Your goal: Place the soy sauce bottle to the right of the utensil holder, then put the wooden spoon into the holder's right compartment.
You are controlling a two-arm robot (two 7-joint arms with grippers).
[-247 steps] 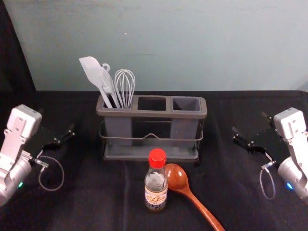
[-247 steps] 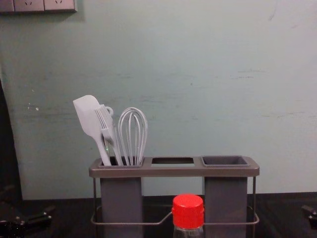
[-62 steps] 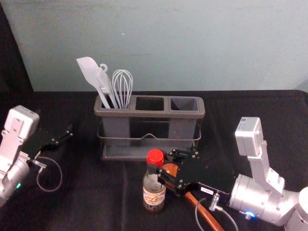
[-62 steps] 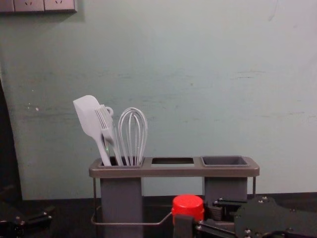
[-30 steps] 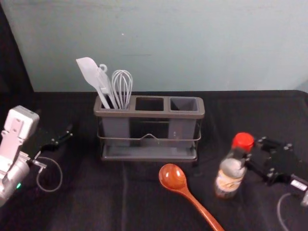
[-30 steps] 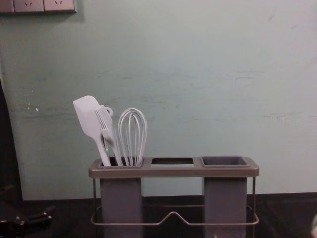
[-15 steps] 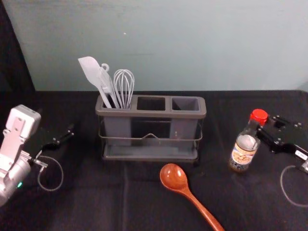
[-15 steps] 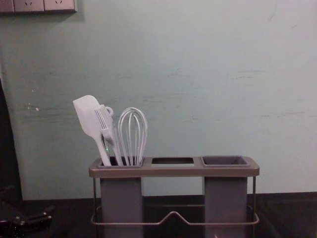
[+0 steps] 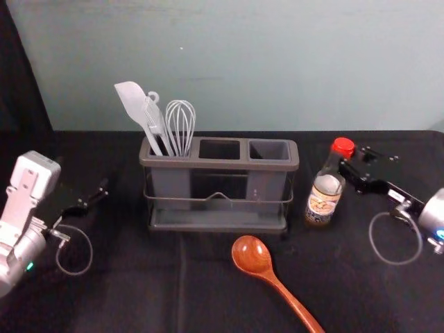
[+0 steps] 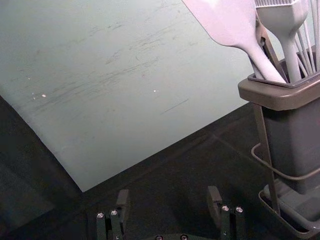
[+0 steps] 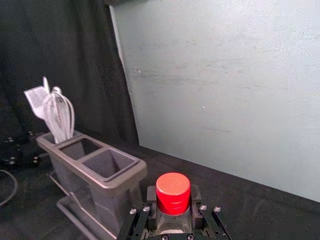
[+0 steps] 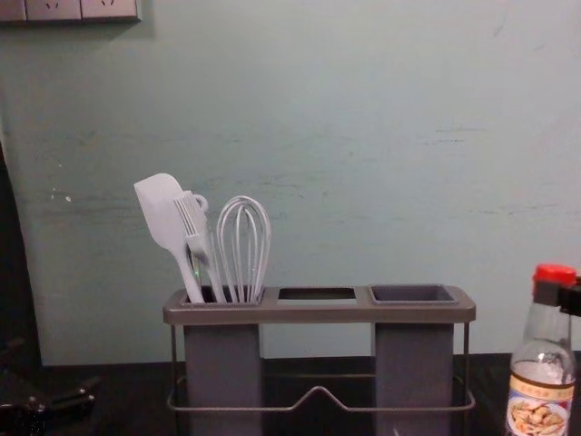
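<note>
In the head view my right gripper [image 9: 352,162] is shut on the neck of the soy sauce bottle [image 9: 324,196], which leans slightly, just right of the utensil holder [image 9: 218,166]. The right wrist view has the red-capped bottle [image 11: 173,192] between the pads of the right gripper [image 11: 173,205]. In the chest view the bottle [image 12: 542,372] stands at the right edge. The wooden spoon [image 9: 252,255] lies in front of the holder, bowl toward it. My left gripper [image 9: 104,189] is parked at the left; the left wrist view has this gripper [image 10: 168,202] open.
A white spatula [image 9: 132,104], a brush and a whisk [image 9: 180,125] stand in the holder's left compartment. The middle and right compartments [image 9: 268,150] hold nothing visible. A pale wall [image 9: 277,62] rises behind the dark-covered table [image 9: 125,298].
The right gripper has carried the bottle from in front of the holder to its right side, lately back toward the holder. The spoon and left arm have stayed put.
</note>
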